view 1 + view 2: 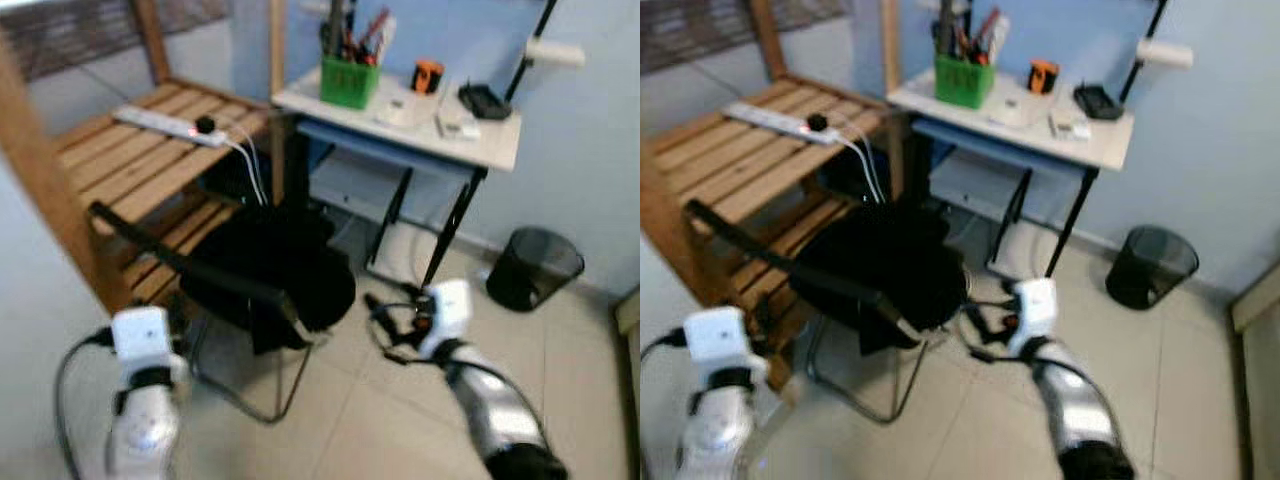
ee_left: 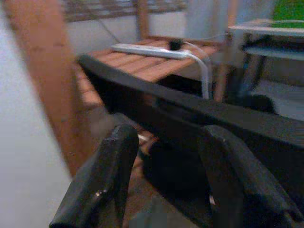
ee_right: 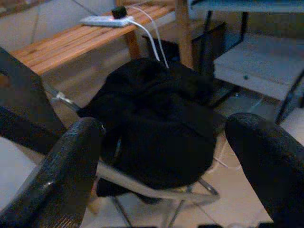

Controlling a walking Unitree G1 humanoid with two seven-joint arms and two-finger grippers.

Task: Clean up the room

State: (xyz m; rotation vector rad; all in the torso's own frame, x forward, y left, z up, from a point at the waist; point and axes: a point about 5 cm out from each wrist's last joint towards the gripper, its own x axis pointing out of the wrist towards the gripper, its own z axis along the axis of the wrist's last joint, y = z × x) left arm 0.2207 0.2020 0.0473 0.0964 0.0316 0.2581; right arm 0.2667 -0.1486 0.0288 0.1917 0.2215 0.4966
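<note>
A rumpled black garment point(image 3: 156, 123) is lying heaped on the seat of a black chair point(image 1: 215, 275) beside the wooden slatted shelf unit point(image 1: 130, 160). The right claw point(image 3: 164, 171) is hanging near it with fingers spread wide, gripping nothing. The left claw point(image 2: 166, 185) is gaping open just behind the chair's backrest. On the white surface point(image 1: 490, 140), a green bin point(image 1: 348, 80) is holding tools; a black wastebasket point(image 1: 533, 266) is standing on the floor.

One chair point(image 1: 235, 285), one black garment point(image 3: 156, 118), one bin point(image 1: 534, 266), one power strip point(image 1: 168, 124).
</note>
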